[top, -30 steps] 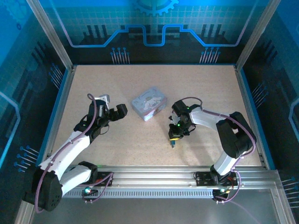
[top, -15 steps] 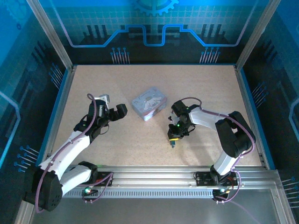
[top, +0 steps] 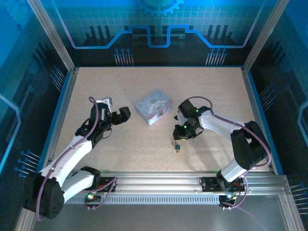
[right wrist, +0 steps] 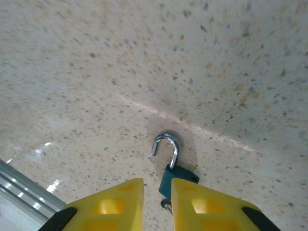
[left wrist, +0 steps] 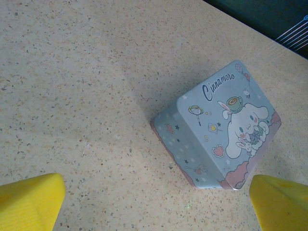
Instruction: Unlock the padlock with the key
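On the left of the table [top: 144,159], the left gripper [top: 126,114] hangs with its yellow fingers [left wrist: 33,202] spread wide and nothing between them. The lavender-grey tin [left wrist: 216,134] with the cartoon lid lies just ahead of those fingertips, nearer the right-hand one and apart from both. Right of the tin, the right gripper [right wrist: 158,187] points down at the table, its two fingers drawn close with only a narrow slot between them, clamping nothing. The padlock [right wrist: 177,179] lies flat just past its fingertips, in line with that slot, its teal body nearest the hand and its silver shackle [right wrist: 166,144] swung open on the far side. The key [right wrist: 166,204] shows in the slot at the body's near end, clear of both fingers.
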You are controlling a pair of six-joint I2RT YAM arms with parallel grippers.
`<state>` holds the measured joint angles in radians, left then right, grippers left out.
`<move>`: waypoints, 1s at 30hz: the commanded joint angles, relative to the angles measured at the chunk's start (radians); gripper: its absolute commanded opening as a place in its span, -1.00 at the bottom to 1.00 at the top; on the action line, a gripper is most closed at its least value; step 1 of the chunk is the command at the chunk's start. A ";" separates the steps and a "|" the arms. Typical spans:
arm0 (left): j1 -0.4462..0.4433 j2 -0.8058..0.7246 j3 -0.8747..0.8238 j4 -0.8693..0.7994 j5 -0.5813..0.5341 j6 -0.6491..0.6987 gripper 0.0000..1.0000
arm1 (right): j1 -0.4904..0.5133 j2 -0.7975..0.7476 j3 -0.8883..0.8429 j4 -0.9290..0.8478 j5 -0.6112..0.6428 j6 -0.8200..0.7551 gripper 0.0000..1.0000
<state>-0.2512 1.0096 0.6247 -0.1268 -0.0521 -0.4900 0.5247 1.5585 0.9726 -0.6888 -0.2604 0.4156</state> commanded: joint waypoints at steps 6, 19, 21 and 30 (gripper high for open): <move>0.022 -0.044 0.025 -0.031 0.006 0.019 0.98 | -0.002 -0.230 0.058 -0.038 0.104 -0.079 -0.46; 0.030 -0.077 0.019 -0.022 -0.031 -0.056 0.98 | -0.158 -0.606 -0.068 0.144 0.151 -0.152 -0.08; 0.032 -0.077 0.014 -0.018 -0.038 -0.071 0.98 | -0.192 -0.646 -0.087 0.163 0.154 -0.168 -0.02; 0.044 -0.074 0.018 -0.019 -0.098 -0.072 0.98 | -0.349 -0.772 -0.251 0.318 0.233 -0.241 0.28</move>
<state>-0.2234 0.9485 0.6270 -0.1596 -0.1089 -0.5510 0.2180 0.8135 0.7597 -0.4709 -0.0753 0.2089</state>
